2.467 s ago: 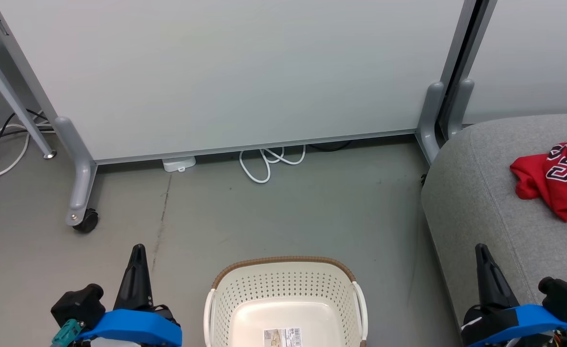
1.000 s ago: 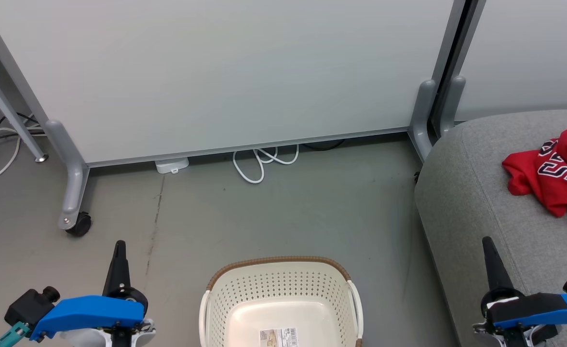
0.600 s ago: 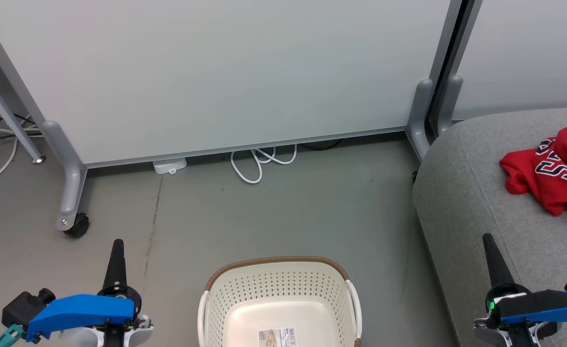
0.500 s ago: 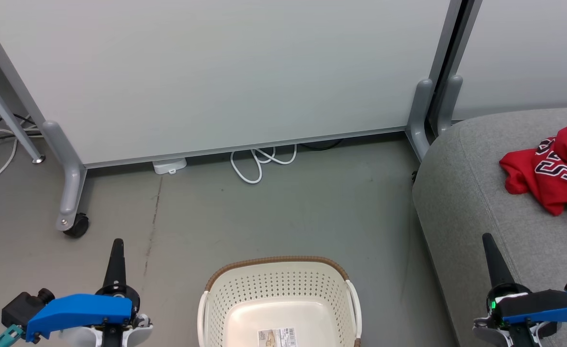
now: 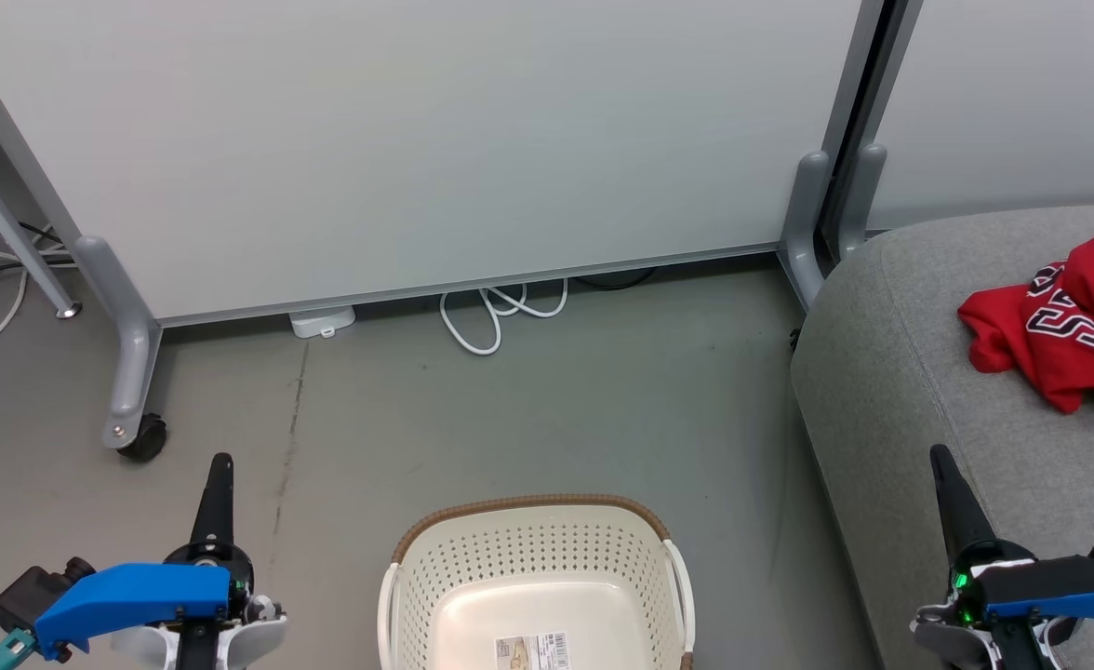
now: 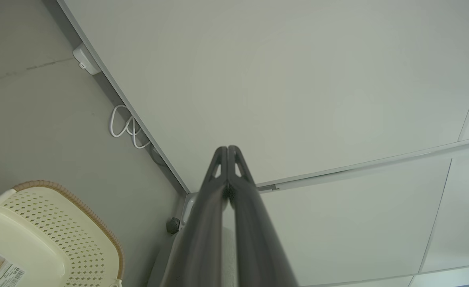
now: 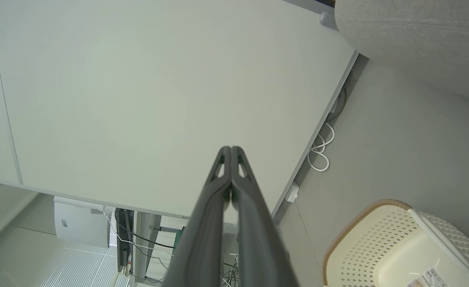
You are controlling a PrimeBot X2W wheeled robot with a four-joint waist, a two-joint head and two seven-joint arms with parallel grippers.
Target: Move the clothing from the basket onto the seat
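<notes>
- Nearest in the head view, the left gripper [image 5: 220, 459] sat at the lower left and the right gripper [image 5: 939, 452] at the lower right. Each showed as one thin dark spike above a blue housing, and a green light [image 5: 962, 582] glowed on the right wrist.
- The left wrist view showed the left gripper [image 6: 227, 148] clenched, fingertips pressed together and holding nothing. The right wrist view showed the right gripper [image 7: 231, 148] closed and empty in the same way.
- Between the grippers, on the grey floor [image 5: 528, 409], stood the cream laundry basket [image 5: 528, 507]. It held no clothing and had a barcode label [image 5: 531, 649] on its bottom.
- Both wrist views caught a corner of the basket [image 6: 51, 215] [image 7: 370, 247], low in the picture.
- To the right, the grey sofa seat [image 5: 891, 391] held the red clothing [image 5: 1059, 344], a crumpled jersey with black-and-white lettering, well apart from the basket.
- Farther back, a looped white cable [image 5: 484, 350] and a small white adapter box [image 5: 322, 322] lay at the foot of a pale partition panel [image 5: 417, 140] standing on a caster [image 5: 144, 438].
- The right wrist view took in a white unit [image 7: 79, 223] and dark cables beyond the panel's edge.
- Against 2.5 seconds earlier, the whole head view had shifted, so the camera had moved. Both grippers had turned edge-on and sat slightly higher, the left one farther left.
- The green light had come on.
- The basket was empty and the clothing lay on the seat at both moments.
</notes>
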